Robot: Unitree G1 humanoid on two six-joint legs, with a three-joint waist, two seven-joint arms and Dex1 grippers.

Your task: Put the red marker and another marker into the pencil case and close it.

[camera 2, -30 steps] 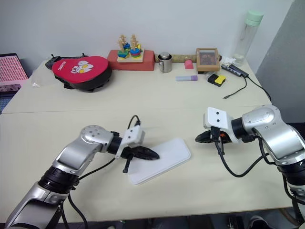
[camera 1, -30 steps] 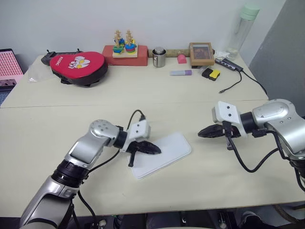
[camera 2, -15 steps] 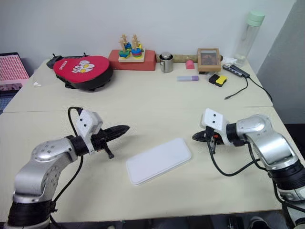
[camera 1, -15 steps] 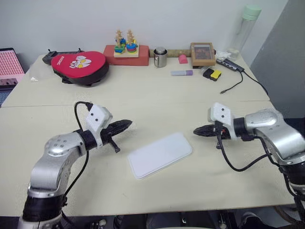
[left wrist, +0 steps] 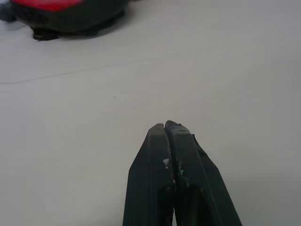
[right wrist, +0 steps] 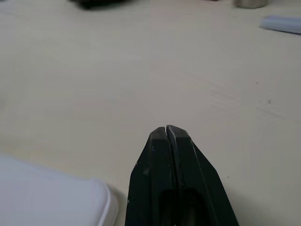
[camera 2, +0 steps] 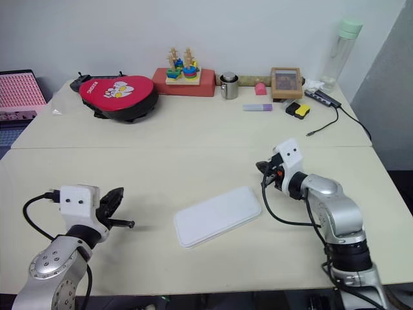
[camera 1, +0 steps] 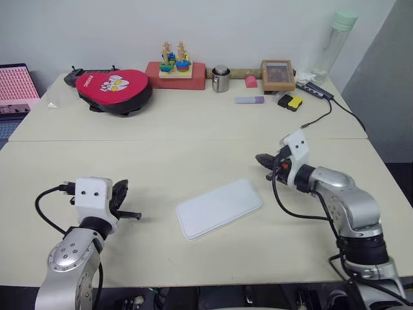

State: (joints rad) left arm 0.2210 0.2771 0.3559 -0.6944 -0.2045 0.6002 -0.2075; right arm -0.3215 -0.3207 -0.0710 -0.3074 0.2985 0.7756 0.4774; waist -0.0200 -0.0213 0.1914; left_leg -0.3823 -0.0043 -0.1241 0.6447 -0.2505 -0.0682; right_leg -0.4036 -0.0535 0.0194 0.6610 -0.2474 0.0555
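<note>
Left eye view | red pouch (camera 1: 113, 90) (print unreadable) | pencil case (camera 1: 219, 208) shut

The pencil case (camera 1: 219, 208) lay shut and alone at the middle of the desk (camera 1: 193, 148), with bare desk open on every side of it. The left hand (camera 1: 120, 192) stood well off to one side, the right hand (camera 1: 263, 159) near its far corner. Clutter sat along the back edge: a red pouch (camera 1: 113, 88), a metal cup (camera 1: 221, 79), a purple-and-white highlighter (camera 1: 249, 99), a picture frame (camera 1: 278, 75) and a cable (camera 1: 321, 111).
</note>
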